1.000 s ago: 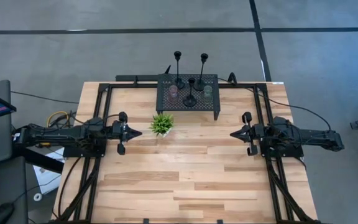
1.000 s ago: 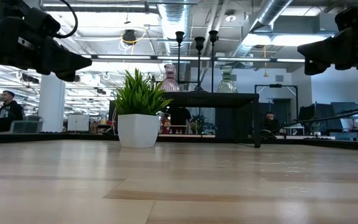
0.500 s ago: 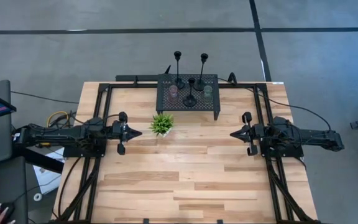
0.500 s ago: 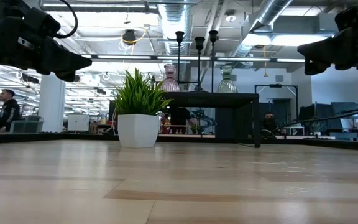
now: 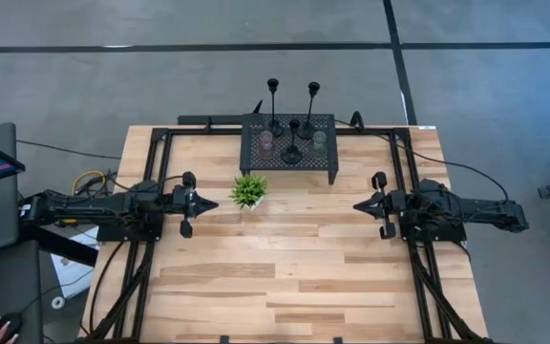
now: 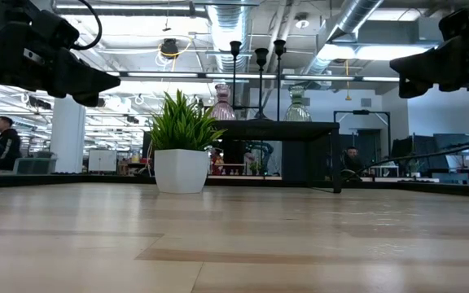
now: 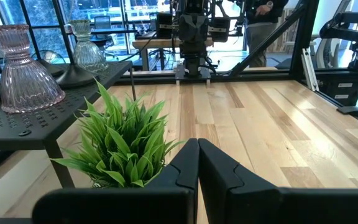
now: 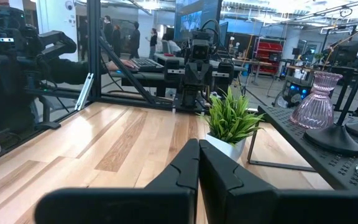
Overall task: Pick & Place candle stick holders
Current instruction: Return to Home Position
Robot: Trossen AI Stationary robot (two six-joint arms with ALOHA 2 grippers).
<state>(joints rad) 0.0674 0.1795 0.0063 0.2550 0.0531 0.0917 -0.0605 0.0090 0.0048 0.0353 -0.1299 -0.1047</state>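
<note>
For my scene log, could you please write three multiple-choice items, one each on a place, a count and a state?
1. Where do the pink glass cup and green glass cup stand? A: on the black mesh rack; B: on the floor; C: in a pincer.
2. How many slim black holders show? A: two; B: three; C: five.
3. How is the left pincer? A: open wide; B: shut on a cup; C: shut, empty.
Key: 1A, both sit on its mesh; 2B, three stems rise there; 3C, its fingers meet, nothing between.
</note>
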